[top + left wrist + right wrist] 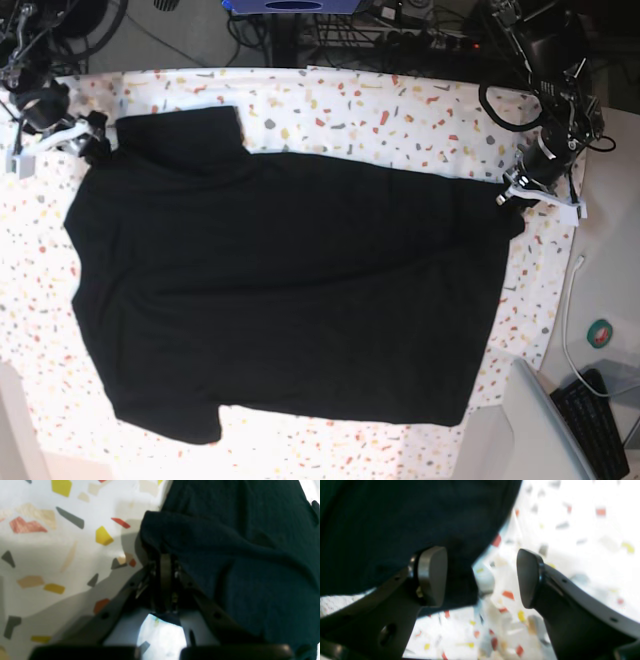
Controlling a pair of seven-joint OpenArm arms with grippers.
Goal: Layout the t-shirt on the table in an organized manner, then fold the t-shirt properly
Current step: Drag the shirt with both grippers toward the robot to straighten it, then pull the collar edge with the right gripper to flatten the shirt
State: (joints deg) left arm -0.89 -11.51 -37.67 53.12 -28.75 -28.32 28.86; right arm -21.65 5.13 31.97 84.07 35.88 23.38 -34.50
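Note:
The black t-shirt lies spread flat over the speckled table, with a sleeve at the far left. My left gripper is at the shirt's right edge. In the left wrist view the left gripper is shut on a fold of the shirt's edge. My right gripper is at the shirt's far left corner by the sleeve. In the right wrist view the right gripper is open, its pads wide apart. A flap of the shirt hangs against the left pad and partly into the gap.
A plain white side surface lies right of the table with a green tape roll, a black keyboard and a grey panel. Cables and equipment crowd the far edge.

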